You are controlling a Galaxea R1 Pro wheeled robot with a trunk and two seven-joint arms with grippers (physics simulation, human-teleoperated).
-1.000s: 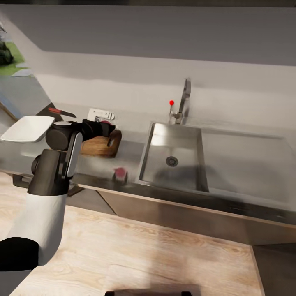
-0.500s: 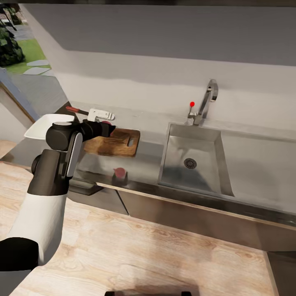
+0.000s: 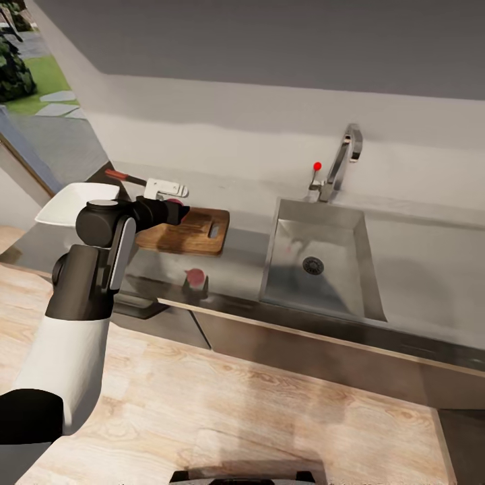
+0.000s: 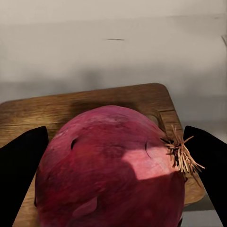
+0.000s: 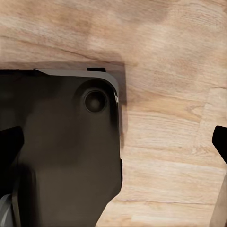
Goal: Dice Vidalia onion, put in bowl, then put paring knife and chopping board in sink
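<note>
Head view shows us the left arm raised over the grey worktop (image 3: pixel 236 259), its left tool (image 3: pixel 176 210) clamped on the Vidalia onion (image 3: pixel 175 201), a pinkish-red bulb peeking out just above the near end of the chopping board (image 3: pixel 192 232). From the left wrist view we see the onion (image 4: pixel 111 172) gripped between the two dark fingers (image 4: pixel 21 175), its dry root tuft toward one finger, with the board (image 4: pixel 90 101) beneath and behind it. We find the white bowl (image 3: pixel 67 202) on the worktop beside the board, and the paring knife (image 3: pixel 124 176) with its red handle lying behind the bowl, near the wall. The sink (image 3: pixel 323 259) sits well apart from the board, with its tap (image 3: pixel 340 162) and small red knob. From the right wrist view we see the right tool (image 5: pixel 118 142) with fingers spread wide over the wooden floor (image 5: pixel 175 123) and a dark part of the robot's base (image 5: pixel 61 142).
</note>
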